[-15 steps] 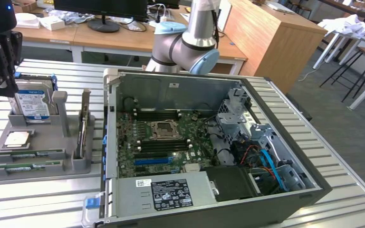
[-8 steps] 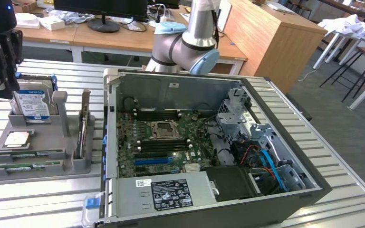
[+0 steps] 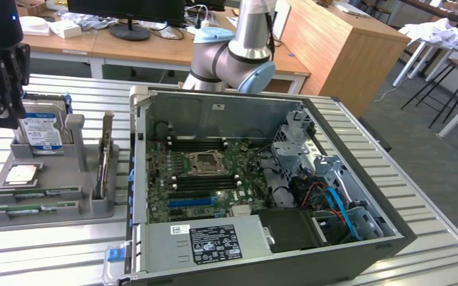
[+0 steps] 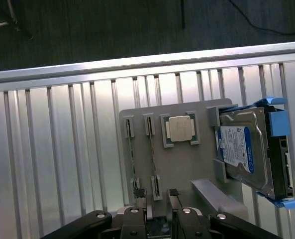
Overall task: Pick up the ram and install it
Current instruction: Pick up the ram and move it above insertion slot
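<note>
Two thin green ram sticks stand on edge in the slots of a grey holder tray (image 4: pixel 187 169). The ram (image 4: pixel 152 154) nearer the CPU lines up with the gap between my fingers, and its twin (image 4: pixel 132 154) stands beside it. In the exterior view the ram (image 3: pixel 40 194) and its twin (image 3: pixel 31 208) sit at the tray's near end. My gripper (image 4: pixel 156 195) hangs open above the tray with nothing between its fingers (image 4: pixel 140 195). It shows at the exterior view's upper left as my gripper (image 3: pixel 5 113), well above the sticks.
The tray also holds a CPU (image 4: pixel 180 128) and a blue-framed hard drive (image 4: pixel 246 152). An open PC case (image 3: pixel 348 238) lies to the exterior view's right, its motherboard (image 3: pixel 201 176) showing long black slots and a blue one. The slatted metal table (image 3: pixel 54 250) surrounds both.
</note>
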Controlling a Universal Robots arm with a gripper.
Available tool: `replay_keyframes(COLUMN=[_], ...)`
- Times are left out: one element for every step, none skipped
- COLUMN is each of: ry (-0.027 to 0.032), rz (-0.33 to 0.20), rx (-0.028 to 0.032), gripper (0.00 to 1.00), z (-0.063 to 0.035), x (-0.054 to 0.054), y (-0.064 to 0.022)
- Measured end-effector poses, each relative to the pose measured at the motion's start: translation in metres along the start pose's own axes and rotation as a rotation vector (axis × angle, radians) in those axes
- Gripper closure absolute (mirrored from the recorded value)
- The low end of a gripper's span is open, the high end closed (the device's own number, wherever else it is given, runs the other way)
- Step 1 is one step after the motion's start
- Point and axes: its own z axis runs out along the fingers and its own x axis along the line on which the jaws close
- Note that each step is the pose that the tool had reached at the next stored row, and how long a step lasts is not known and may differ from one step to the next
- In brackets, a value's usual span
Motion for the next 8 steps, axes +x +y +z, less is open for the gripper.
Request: replay_keyframes(ry=[0.0000,-0.0001,-0.0001,-0.0001,-0.0002,-0.0003,-0.0003,-0.0002], rz=[0.000,0.000,0.000,0.000,0.000,0.000,0.000,0.000], rx=[0.0003,0.0006,0.0008,0.0010,0.0012,0.0014,0.0016,0.0017], gripper=[0.70,0.70,0.70,0.70,0.70,0.70,0.70,0.70], z=[0.0014,0.0029,0.0045,0.0060,0.0075,0.0091,0.0106,0.0123], x=[0.000,0.000,0.000,0.000,0.000,0.000,0.000,0.000], y=[-0.0001,-0.0001,-0.0002,-0.0002,-0.0003,-0.0004,-0.0004,-0.0004])
